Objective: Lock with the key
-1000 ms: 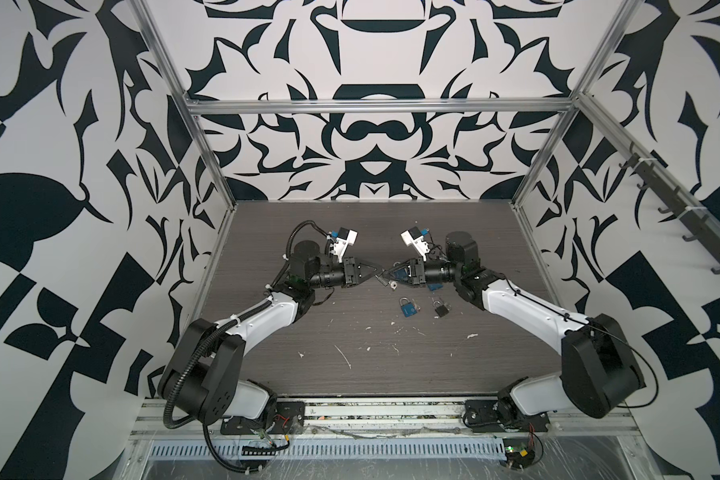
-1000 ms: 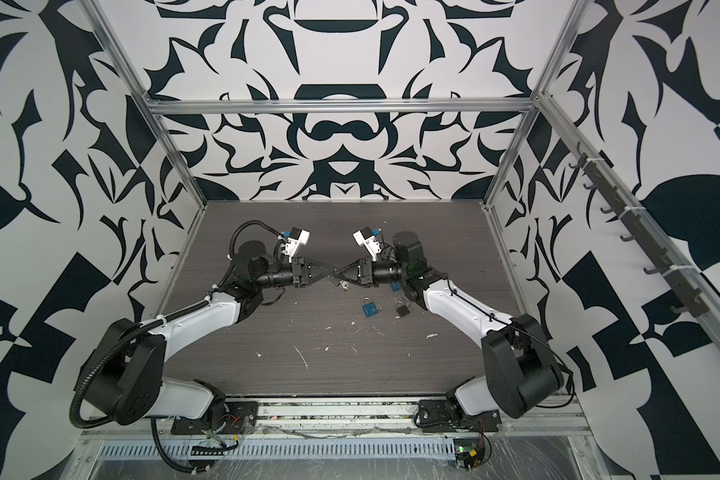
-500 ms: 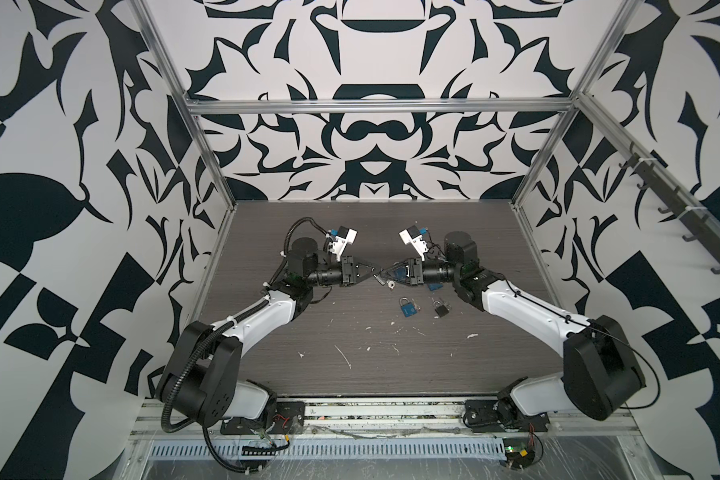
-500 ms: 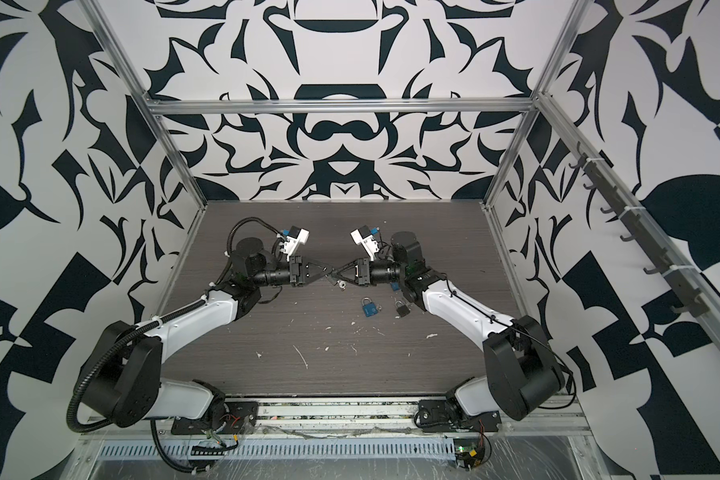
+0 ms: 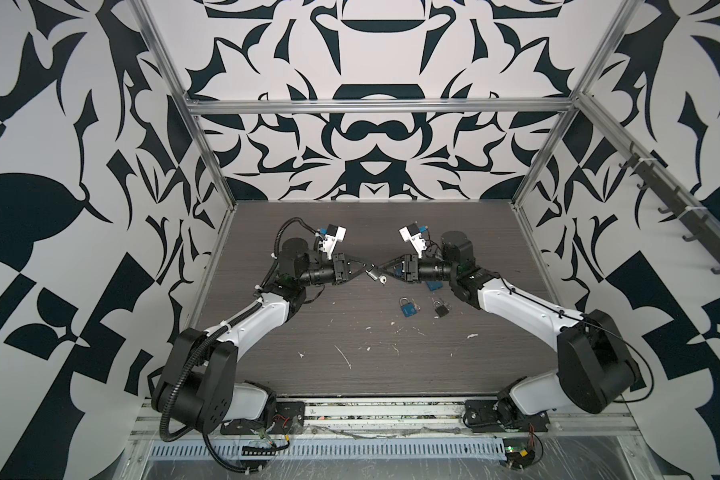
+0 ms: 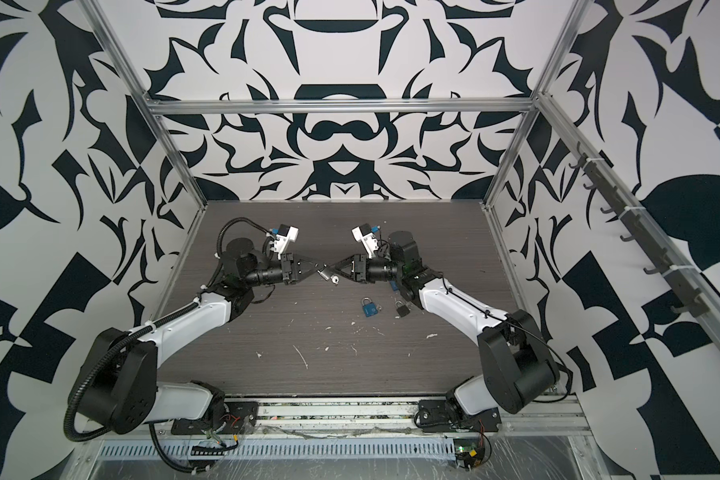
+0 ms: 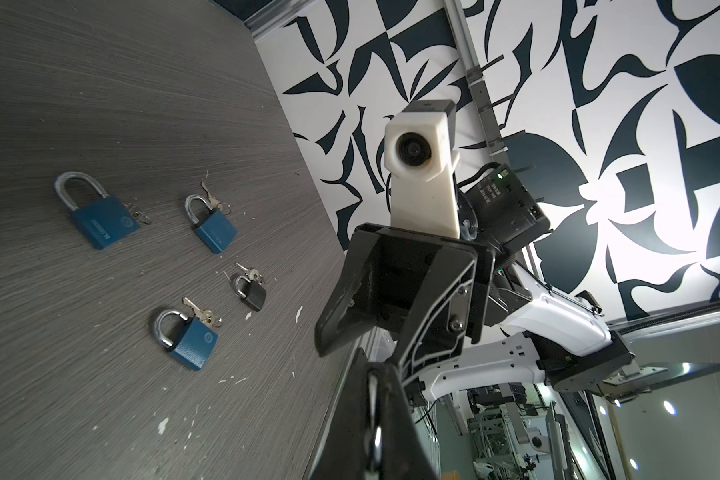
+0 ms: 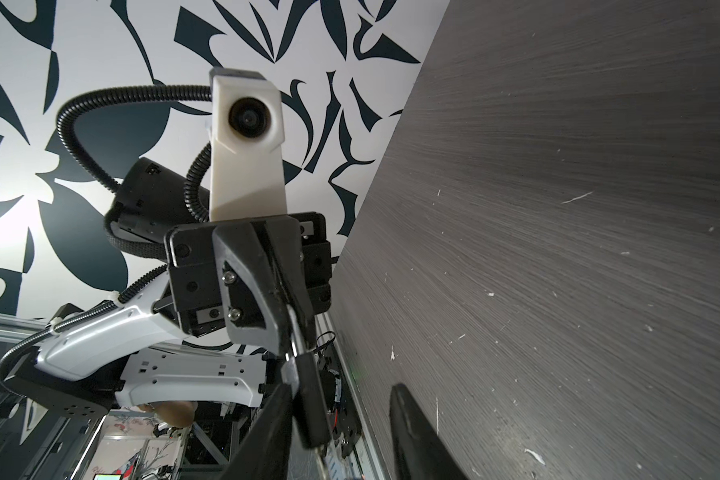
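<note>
A small black padlock (image 5: 374,273) (image 6: 325,272) hangs above the table's middle, between both grippers. My left gripper (image 5: 366,272) (image 7: 373,374) is shut on its silver shackle (image 8: 296,345). The lock body (image 8: 308,399) lies against one finger (image 8: 267,436) of my right gripper (image 5: 382,272) (image 8: 341,388). That gripper is open, its other finger (image 8: 416,436) well apart from the lock. A silver key (image 5: 384,281) (image 6: 334,281) sticks out at the lock's lower end.
On the dark table (image 5: 350,332) lie a blue padlock (image 5: 407,307) and a small black padlock (image 5: 441,307), each with keys. Two more blue padlocks (image 7: 100,220) (image 7: 213,226) show in the left wrist view. White flecks dot the front of the table.
My right gripper has opened and let go of the held padlock. My left gripper has stayed shut on the shackle, and both arms have hardly moved.
</note>
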`<action>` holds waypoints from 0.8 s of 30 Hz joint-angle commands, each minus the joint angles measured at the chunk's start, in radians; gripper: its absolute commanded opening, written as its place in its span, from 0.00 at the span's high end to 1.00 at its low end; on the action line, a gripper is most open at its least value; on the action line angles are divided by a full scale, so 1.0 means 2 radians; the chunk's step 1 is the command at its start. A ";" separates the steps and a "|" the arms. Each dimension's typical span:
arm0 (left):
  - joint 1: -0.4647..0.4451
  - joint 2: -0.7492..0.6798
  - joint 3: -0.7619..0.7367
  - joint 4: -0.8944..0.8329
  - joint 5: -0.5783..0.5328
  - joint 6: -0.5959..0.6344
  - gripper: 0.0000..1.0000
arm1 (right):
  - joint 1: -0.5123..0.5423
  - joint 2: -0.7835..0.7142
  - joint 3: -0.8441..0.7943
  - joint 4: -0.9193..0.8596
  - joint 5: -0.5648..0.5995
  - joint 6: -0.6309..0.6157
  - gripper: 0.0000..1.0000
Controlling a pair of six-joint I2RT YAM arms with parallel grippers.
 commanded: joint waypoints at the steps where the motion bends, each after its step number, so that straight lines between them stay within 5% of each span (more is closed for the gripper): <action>1: 0.004 -0.007 0.002 0.022 0.011 -0.007 1.00 | -0.007 -0.011 0.006 0.042 0.014 0.011 0.57; 13: 0.009 -0.026 0.022 -0.049 -0.002 0.035 1.00 | -0.043 -0.039 -0.011 0.042 0.006 0.007 0.56; 24: 0.009 -0.014 0.050 -0.066 -0.014 0.042 1.00 | -0.003 -0.027 -0.016 0.064 -0.028 0.014 0.58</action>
